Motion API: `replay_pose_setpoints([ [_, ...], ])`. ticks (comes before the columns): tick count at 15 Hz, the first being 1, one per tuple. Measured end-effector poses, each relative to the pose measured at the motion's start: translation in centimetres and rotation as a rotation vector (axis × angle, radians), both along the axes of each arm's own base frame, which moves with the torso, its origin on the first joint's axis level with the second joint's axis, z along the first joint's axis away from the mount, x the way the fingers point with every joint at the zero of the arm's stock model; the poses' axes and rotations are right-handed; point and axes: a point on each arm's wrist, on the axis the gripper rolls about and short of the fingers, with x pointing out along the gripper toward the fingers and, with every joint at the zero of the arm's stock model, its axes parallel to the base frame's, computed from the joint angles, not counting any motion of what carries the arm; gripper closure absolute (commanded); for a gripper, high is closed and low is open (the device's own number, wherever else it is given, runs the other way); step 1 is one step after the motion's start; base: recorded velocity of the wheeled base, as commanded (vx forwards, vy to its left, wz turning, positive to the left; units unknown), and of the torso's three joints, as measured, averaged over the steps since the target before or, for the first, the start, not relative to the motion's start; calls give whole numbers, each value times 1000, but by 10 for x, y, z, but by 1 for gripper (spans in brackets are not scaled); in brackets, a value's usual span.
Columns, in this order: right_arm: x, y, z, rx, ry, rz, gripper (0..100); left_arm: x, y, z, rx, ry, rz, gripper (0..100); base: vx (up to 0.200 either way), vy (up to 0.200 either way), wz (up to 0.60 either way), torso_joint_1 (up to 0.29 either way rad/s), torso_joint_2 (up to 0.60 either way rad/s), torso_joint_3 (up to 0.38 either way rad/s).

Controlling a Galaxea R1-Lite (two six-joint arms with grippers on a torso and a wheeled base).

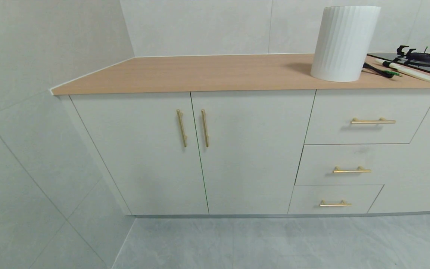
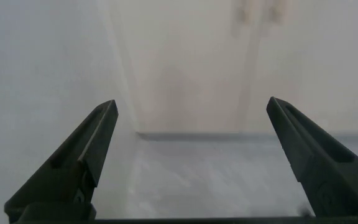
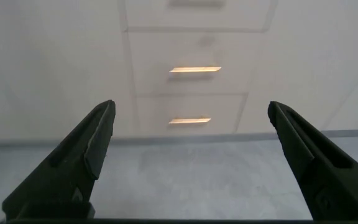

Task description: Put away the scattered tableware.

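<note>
hanging low, left gripper (image 2: 192, 101) and right gripper (image 3: 191, 104) both spread wide, empty. utensils (image 1: 405, 70) lie on the counter (image 1: 200, 73), well above the right gripper, just beside the white holder (image 1: 343, 43). risk: the upward reach clips the counter edge or tips the holder.

I record my left gripper (image 2: 192, 106) and my right gripper (image 3: 191, 104) as plain black. Countertop (image 1: 200, 73): light wood-brown with faint grain. Cabinet doors (image 1: 140, 157) and drawers (image 1: 330, 112): plain off-white. Handles (image 1: 181, 128): brass-gold. Container (image 1: 343, 43): white with fine vertical ribbing. Hob grate (image 1: 424, 56): black. Pale utensil (image 1: 405, 70): cream-white. Dark utensil (image 1: 381, 71): black with green. Floor (image 1: 274, 243): grey, marbled.
</note>
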Motion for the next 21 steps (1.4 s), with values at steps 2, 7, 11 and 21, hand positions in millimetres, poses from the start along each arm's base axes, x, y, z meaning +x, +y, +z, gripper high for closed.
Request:
replay_pose_setpoints([
  [2,0,0,-1,4,7,15,0,0,0,-1,-12,7,-9,0,0,0,0,0,0,0],
  [7,0,0,-2,26,8,16,0,0,0,-2,-15,6,-10,0,0,0,0,0,0,0],
  [11,0,0,-2,63,6,15,0,0,0,-2,-11,7,-12,0,0,0,0,0,0,0],
  [21,0,0,-2,65,6,15,0,0,0,-2,-17,8,-13,0,0,-160,0,2,3,2],
])
